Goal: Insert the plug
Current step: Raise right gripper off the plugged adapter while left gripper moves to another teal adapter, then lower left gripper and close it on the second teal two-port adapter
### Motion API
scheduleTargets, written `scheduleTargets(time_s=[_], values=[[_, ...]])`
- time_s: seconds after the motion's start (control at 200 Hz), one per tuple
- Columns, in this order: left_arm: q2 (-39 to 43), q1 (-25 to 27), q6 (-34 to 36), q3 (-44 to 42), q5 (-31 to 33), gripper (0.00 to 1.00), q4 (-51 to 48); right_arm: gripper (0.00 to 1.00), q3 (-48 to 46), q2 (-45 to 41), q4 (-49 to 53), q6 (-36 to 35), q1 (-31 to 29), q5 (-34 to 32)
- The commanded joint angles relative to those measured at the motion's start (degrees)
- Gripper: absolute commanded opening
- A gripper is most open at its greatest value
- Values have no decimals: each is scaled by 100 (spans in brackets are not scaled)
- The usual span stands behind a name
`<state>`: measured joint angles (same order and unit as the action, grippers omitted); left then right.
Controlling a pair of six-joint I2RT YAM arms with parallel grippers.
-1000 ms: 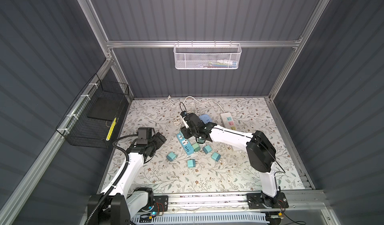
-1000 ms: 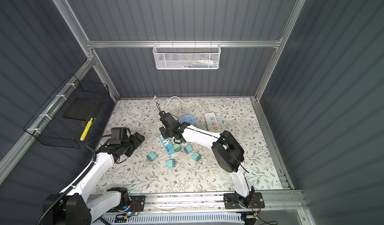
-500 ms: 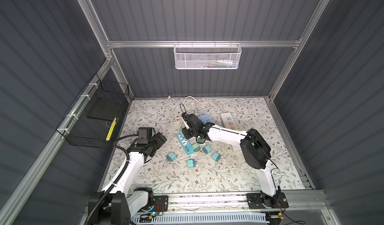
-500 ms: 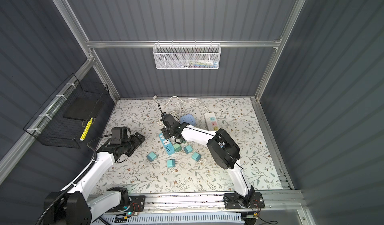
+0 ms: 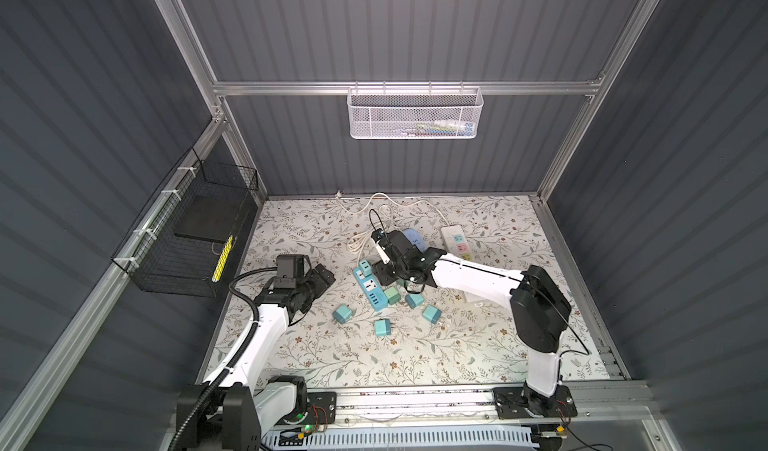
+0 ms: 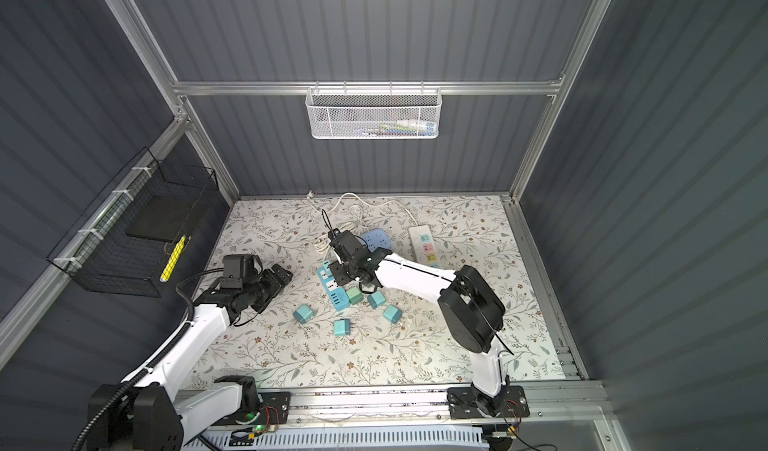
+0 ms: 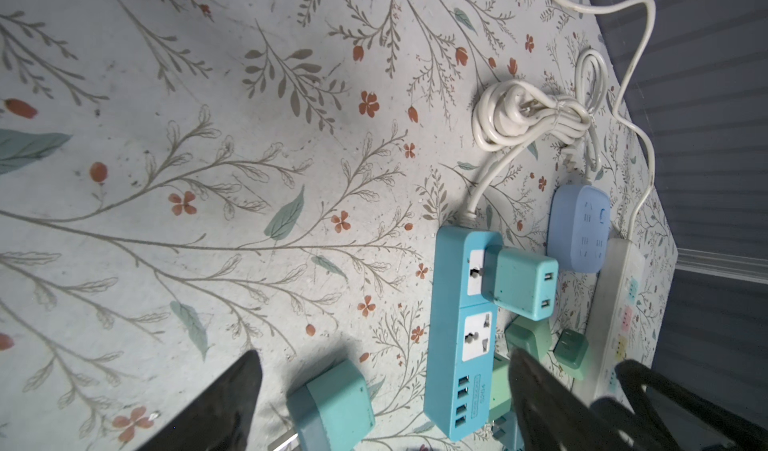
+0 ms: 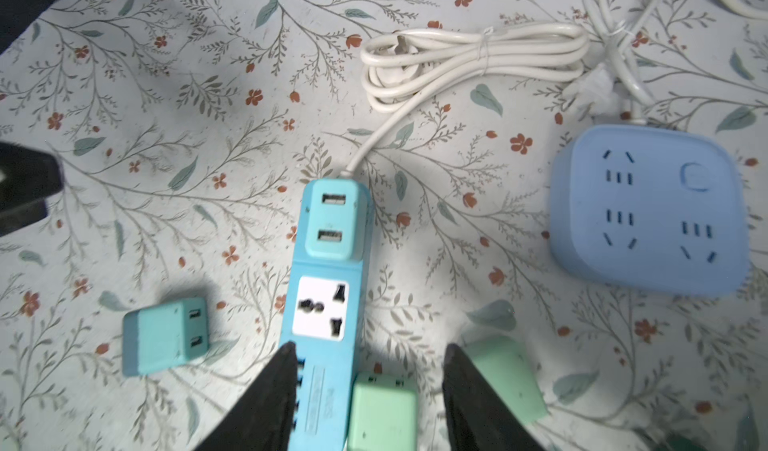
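Note:
A blue power strip (image 5: 368, 287) (image 6: 333, 290) lies mid-table with a teal plug (image 8: 330, 220) (image 7: 524, 283) seated in its end socket; its second socket (image 8: 321, 306) is empty. My right gripper (image 8: 370, 347) (image 5: 384, 276) hovers open over the strip's USB end. One finger overlaps the strip's edge, and a loose green plug (image 8: 382, 411) lies on the table between the fingers, untouched. My left gripper (image 7: 382, 353) (image 5: 322, 278) stands open to the left of the strip, with a loose teal plug (image 7: 332, 407) on the table below it.
Several loose teal and green plugs (image 5: 432, 314) lie in front of the strip. A blue socket cube (image 8: 648, 212), a white strip with coloured sockets (image 5: 457, 243) and a coiled white cable (image 8: 469, 58) lie behind. A black wire basket (image 5: 195, 241) hangs on the left wall.
My right gripper's jaws have spread wider, standing clear of the plug seated in the strip, and the right arm's elbow has shifted. The left arm has barely moved.

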<state>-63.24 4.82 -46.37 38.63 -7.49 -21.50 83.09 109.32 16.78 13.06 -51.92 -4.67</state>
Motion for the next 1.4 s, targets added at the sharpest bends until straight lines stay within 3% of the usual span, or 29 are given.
scheduleTargets(time_s=[0.0, 0.155, 0.275, 0.435, 0.765, 1.036, 1.181, 1.396], values=[[30, -34, 228, 92, -324, 94, 56, 60, -279, 29, 497, -6, -265, -26], [-3, -34, 460, 68, -405, 93, -84, 59, -260, 305, 520, 124, -435, 27], [-49, 53, 698, 68, -190, 87, -430, 58, -302, 206, 662, 190, -459, -44], [-113, 965, 927, -4, 673, 88, -657, 60, -618, -295, 670, 165, -391, -383], [-1123, 1293, 1296, -68, 193, 89, -253, 69, -1253, -1494, 587, 38, -204, -673], [-1378, 2259, 1145, 98, 521, 85, -461, 69, -1771, -2110, 268, 205, 192, -457], [-1201, 2558, 964, 109, 853, 83, -689, 69, -2002, -2307, 222, 197, 317, -455], [-1518, 2674, 891, 408, 1932, 77, -1483, 65, -2121, -2428, 100, 171, 411, -388]])
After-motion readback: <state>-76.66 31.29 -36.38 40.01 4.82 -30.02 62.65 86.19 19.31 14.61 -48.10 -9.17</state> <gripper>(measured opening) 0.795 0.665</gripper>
